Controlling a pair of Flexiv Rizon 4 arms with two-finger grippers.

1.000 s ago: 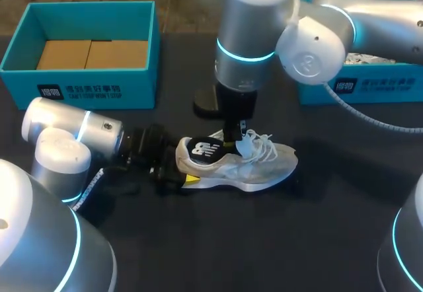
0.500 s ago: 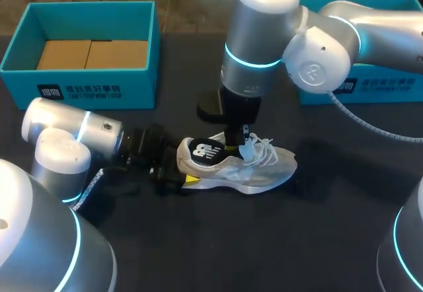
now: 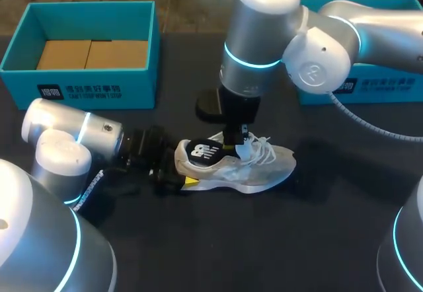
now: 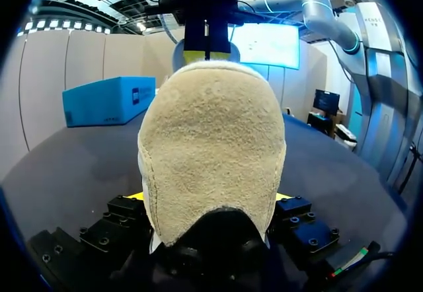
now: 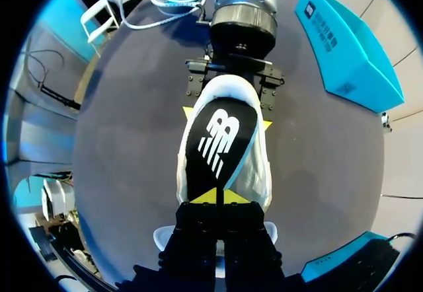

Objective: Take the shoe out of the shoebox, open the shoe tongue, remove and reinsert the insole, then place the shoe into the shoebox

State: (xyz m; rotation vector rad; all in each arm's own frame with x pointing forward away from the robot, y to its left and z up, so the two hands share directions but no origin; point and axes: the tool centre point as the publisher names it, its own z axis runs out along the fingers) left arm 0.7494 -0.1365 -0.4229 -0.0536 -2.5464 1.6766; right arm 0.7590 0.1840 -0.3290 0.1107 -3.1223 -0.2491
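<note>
Head view takes in the dark table (image 3: 264,252) with both arms working at its middle. The right arm (image 3: 264,34) comes down steeply over the shoe (image 3: 264,166), while the left arm (image 3: 66,133) lies low along the tabletop and meets the shoe from behind. A teal box (image 3: 92,94) with brown cardboard (image 3: 92,54) in it stands open at the far left, well apart from the shoe. A second box (image 3: 377,87) sits behind the right arm.

The shoe is out of the box, upright on its sole, with its heel (image 4: 211,160) toward the left arm. The left gripper (image 3: 182,170) is clamped on that heel, a yellow tip showing at either side of it in both wrist views. I take this as an anchor, so the shoe cannot slide or tip while the other arm works on it.

The black insole (image 5: 221,140) lies along the shoe's opening, its rear end over the heel and its front part running on past the right gripper (image 5: 218,198), under the tongue. The tips there are pressed together at the tongue. They stand just behind the laces (image 3: 264,148) and do not grip the insole's front. The task is therefore at the tongue step, though whether the insole has yet to come out or is already back in I cannot tell.
</note>
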